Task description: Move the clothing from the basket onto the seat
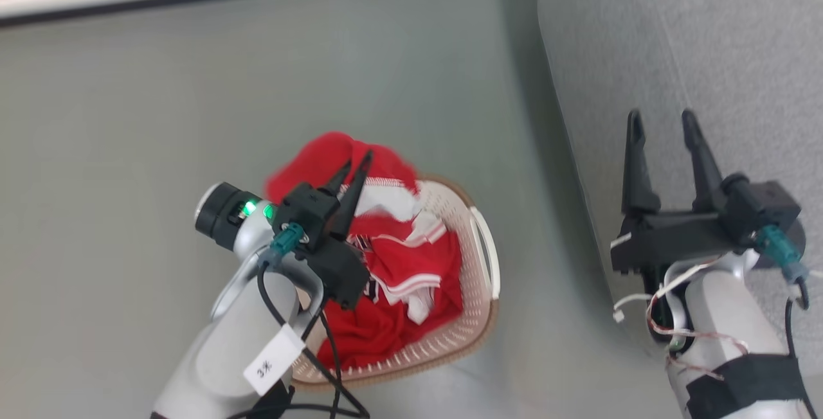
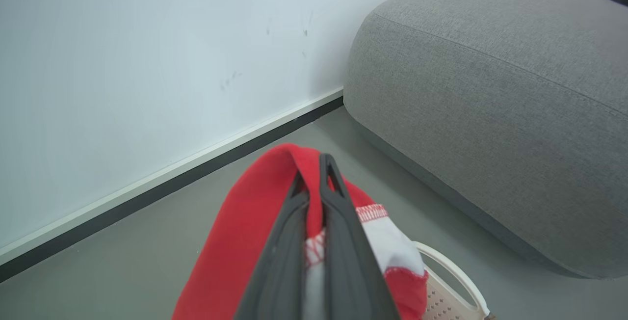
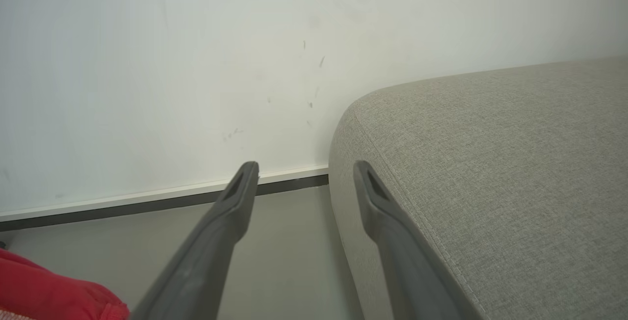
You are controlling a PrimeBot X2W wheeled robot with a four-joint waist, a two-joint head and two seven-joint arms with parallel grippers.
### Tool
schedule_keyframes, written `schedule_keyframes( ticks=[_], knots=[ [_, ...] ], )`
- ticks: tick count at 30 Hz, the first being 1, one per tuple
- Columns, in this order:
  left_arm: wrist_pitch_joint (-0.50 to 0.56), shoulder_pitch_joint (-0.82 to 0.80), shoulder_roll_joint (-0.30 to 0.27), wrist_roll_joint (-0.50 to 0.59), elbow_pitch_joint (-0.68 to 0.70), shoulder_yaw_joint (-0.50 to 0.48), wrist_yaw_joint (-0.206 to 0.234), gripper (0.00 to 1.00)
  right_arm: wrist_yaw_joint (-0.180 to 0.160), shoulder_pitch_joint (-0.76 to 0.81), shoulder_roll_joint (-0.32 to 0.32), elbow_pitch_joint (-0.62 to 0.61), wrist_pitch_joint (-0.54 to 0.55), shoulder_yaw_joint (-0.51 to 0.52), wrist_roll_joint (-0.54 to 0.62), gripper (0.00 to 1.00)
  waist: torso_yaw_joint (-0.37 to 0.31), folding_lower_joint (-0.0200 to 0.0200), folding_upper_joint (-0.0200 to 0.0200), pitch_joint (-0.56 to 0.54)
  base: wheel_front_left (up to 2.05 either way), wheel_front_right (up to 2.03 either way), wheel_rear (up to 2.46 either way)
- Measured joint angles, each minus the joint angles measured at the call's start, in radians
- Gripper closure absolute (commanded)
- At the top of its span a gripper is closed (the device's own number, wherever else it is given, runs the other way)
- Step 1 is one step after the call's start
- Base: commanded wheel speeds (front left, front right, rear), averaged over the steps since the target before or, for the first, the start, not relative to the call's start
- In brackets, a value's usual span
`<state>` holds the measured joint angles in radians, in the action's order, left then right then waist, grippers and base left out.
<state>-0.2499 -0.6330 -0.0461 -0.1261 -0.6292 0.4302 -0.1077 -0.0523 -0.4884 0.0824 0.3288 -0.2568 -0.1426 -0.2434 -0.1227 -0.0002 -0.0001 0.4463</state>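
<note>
Left gripper [image 1: 357, 160] is pinching a red garment [image 1: 318, 155], fingers clamped tight on a fold with white stitched trim and holding it raised over the far end of the laundry basket [image 1: 479, 316]. A second red-and-white garment [image 1: 411, 271] is lying bunched inside the basket, which is sitting on the grey floor [image 1: 193, 85] left of the seat [image 1: 707, 33]. Right gripper [image 1: 661, 115] is hovering over the seat's near edge, fingers spread, nothing in them.

Risks: the held piece's lower part seems to be trailing into the pile, so lifting could be dragging the other garment out or tipping the basket. The grip is sitting on a thin fold and may be slipping. Hanging cloth could be snagging on the handle [image 1: 485, 239] or the seat's rounded side.

Room: open floor is lying between basket and seat, with the wall [image 2: 147, 65] and baseboard [image 2: 196, 168] well beyond. The seat top is giving wide landing room, but the right arm is sitting in the likely drop path.
</note>
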Motion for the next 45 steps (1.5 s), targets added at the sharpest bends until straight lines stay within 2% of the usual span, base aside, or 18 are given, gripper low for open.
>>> schedule_keyframes(
  ticks=[10,23,31,38,45],
  knots=[
    [0.0,0.059,0.001,-0.042,0.07,0.011,-0.008,1.0,0.035,0.08,-0.002,0.045,0.0,-0.015,0.002,0.0,0.037,0.0001,-0.0001,-0.152,0.0,0.0,0.0],
    [0.0,0.154,-0.003,-0.069,0.091,0.033,-0.016,1.0,0.062,0.21,-0.008,0.099,0.0,-0.042,0.007,0.0,0.063,0.0,0.0,-0.349,0.0,0.0,0.0],
    [0.0,0.213,-0.02,-0.102,0.114,0.038,-0.016,1.0,0.107,0.279,-0.01,0.101,0.0,-0.095,0.025,0.0,0.065,-0.0001,0.0,-0.463,0.0,0.0,0.0],
    [0.002,0.217,-0.034,-0.111,0.157,0.037,-0.017,1.0,0.133,0.297,-0.01,0.1,0.0,-0.154,0.045,0.0,0.06,0.0,0.0,-0.52,0.0,0.0,0.0],
    [0.021,0.23,-0.045,-0.117,0.193,0.037,-0.017,1.0,0.16,0.287,-0.011,0.112,0.0,-0.242,0.065,0.0,0.055,0.0002,0.0001,-0.53,0.0,0.0,0.0]
  ],
)
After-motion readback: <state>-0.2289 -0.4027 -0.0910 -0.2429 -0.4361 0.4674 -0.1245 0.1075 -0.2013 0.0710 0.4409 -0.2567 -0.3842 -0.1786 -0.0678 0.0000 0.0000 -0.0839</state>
